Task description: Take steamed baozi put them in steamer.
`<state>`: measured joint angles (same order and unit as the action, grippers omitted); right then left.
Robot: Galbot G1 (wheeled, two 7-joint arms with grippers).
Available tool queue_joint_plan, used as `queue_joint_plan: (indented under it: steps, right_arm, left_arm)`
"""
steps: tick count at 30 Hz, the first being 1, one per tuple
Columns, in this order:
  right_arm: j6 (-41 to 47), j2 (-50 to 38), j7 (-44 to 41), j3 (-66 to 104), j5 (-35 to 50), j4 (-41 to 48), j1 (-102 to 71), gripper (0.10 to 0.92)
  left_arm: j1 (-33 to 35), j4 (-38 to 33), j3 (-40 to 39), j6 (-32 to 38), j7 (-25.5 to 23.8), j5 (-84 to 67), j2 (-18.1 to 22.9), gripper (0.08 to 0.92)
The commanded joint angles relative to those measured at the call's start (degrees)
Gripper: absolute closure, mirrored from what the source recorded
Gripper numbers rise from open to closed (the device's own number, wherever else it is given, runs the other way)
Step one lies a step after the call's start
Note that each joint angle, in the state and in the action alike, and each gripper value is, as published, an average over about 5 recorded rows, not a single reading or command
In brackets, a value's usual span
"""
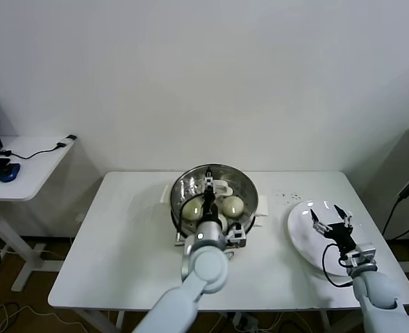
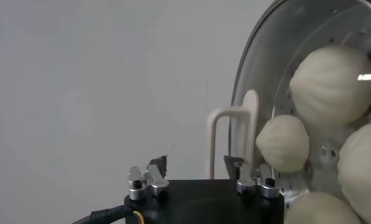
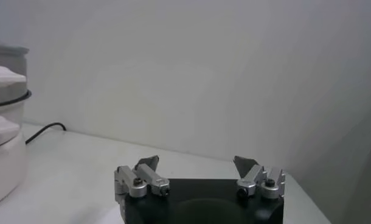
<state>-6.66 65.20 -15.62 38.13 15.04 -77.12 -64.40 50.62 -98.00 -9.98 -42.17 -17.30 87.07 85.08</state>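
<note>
The shiny steel steamer (image 1: 189,179) stands mid-table on its white base. Cream-white baozi lie in it: one (image 1: 193,209), another (image 1: 232,205), and a third (image 1: 236,227) partly hidden by my left arm. The left wrist view shows several baozi (image 2: 331,85) in the steamer (image 2: 264,49). My left gripper (image 1: 208,186) hangs over the steamer, open and empty; in its wrist view (image 2: 196,163) it sits beside the rim. My right gripper (image 1: 330,216) is open and empty above the white plate (image 1: 300,232), which holds nothing; it also shows in its wrist view (image 3: 196,163).
A white handle (image 2: 231,131) sticks out at the steamer's side. The cooker's side (image 3: 3,122) shows far off in the right wrist view. A side desk (image 1: 30,163) with a blue mouse (image 1: 8,172) and cables stands to the left of the table.
</note>
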Motion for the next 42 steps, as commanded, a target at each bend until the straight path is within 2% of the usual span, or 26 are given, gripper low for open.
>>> queue_joint_plan:
  steps: [1, 5, 10, 12, 15, 17, 20, 24, 29, 35, 42]
  right_arm:
    - [1.0, -0.2, -0.2, 0.3, 0.8, -0.3, 0.1, 0.203]
    - [1.0, -0.3, -0.2, 0.4, 0.7, -0.3, 0.4, 0.203]
    - [1.1, -0.5, -0.2, 0.5, 0.6, -0.4, 0.6, 0.203]
    - [1.2, -0.5, -0.2, 0.5, 0.6, -0.6, 0.6, 0.203]
    - [1.2, -0.4, -0.2, 0.6, 0.6, -0.8, 0.5, 0.203]
    - [1.2, -0.2, -0.2, 0.7, 0.4, -1.0, 0.3, 0.203]
    - [1.3, 0.0, -0.3, 0.9, 0.1, -1.4, 0.0, 0.203]
    - [1.3, 0.4, -0.8, 1.4, -0.2, -1.7, -0.5, 0.203]
    - [1.1, 0.9, -1.5, 2.1, -1.0, -2.4, -1.4, 0.203]
    - [1.2, 1.3, -1.8, 2.6, -0.8, -4.2, -2.6, 0.203]
    - [1.5, 1.7, -1.6, 2.6, 0.0, -5.6, -3.3, 0.203]
  left_arm:
    - [5.0, -13.2, 0.6, -2.8, -0.7, -5.2, -7.2, 0.296]
    - [8.6, -19.2, 1.9, -2.5, 1.3, -10.8, -11.3, 0.203]
    - [13.1, -26.4, 5.7, 0.3, 6.8, -19.1, -16.1, 0.178]
    - [14.9, -28.4, 8.3, 2.9, 10.1, -23.5, -17.8, 0.177]
    - [17.5, -29.4, 13.7, 8.2, 17.6, -33.2, -19.6, 0.177]
    - [19.5, -29.4, 18.6, 11.6, 22.7, -41.9, -20.2, 0.177]
    - [23.7, -29.5, 27.7, 18.6, 26.9, -55.5, -19.7, 0.177]
    - [31.5, -28.7, 39.5, 29.2, 26.9, -72.5, -16.5, 0.177]
    - [38.6, -23.5, 49.5, 40.7, 22.3, -86.1, -9.6, 0.177]
    - [41.3, -15.9, 52.7, 47.5, 19.6, -91.7, -4.9, 0.177]
    - [41.7, -11.9, 52.6, 48.7, 20.5, -91.0, -3.8, 0.177]
